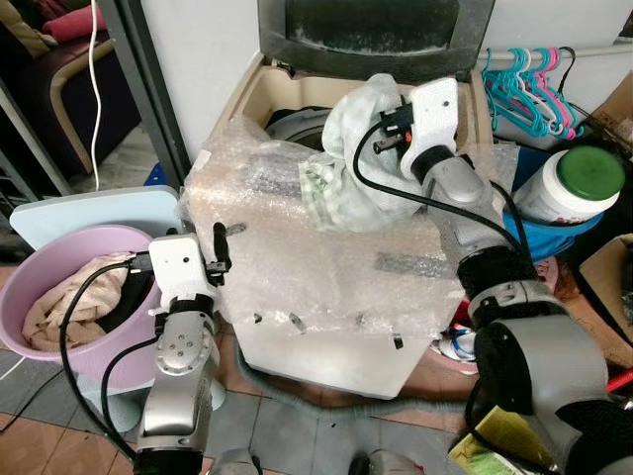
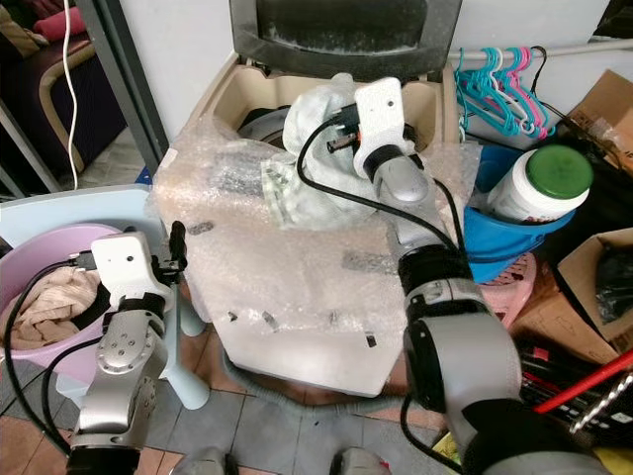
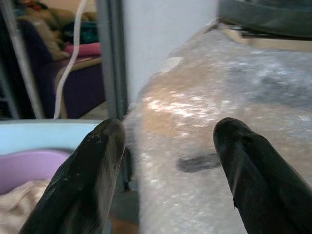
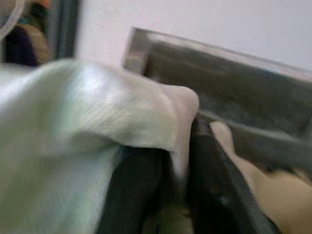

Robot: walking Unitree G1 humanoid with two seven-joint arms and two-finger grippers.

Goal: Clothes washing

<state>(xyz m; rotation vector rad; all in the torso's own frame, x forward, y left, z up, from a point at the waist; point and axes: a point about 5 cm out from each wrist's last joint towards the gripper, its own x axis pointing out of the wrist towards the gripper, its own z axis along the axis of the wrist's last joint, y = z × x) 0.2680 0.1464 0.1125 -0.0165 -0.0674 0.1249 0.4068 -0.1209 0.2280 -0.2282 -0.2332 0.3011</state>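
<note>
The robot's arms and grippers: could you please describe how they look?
Both arms are silver metal in rounded jointed segments. Each wrist carries a white boxy housing, with black cables looping from it down the arm. The left gripper and right gripper each have two long, black, tapered jaws.

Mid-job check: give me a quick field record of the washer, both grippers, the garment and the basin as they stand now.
washer: top-loader wrapped in bubble wrap, lid up, tub open
right gripper: above the tub opening, shut on pale green garment
pale green garment: bunched, draped over the washer's front rim
left gripper: open, holding nothing, beside the washer's left corner
pink basin: left of washer, beige clothes inside
right side: white jar with green lid in blue tub, hangers behind
</note>
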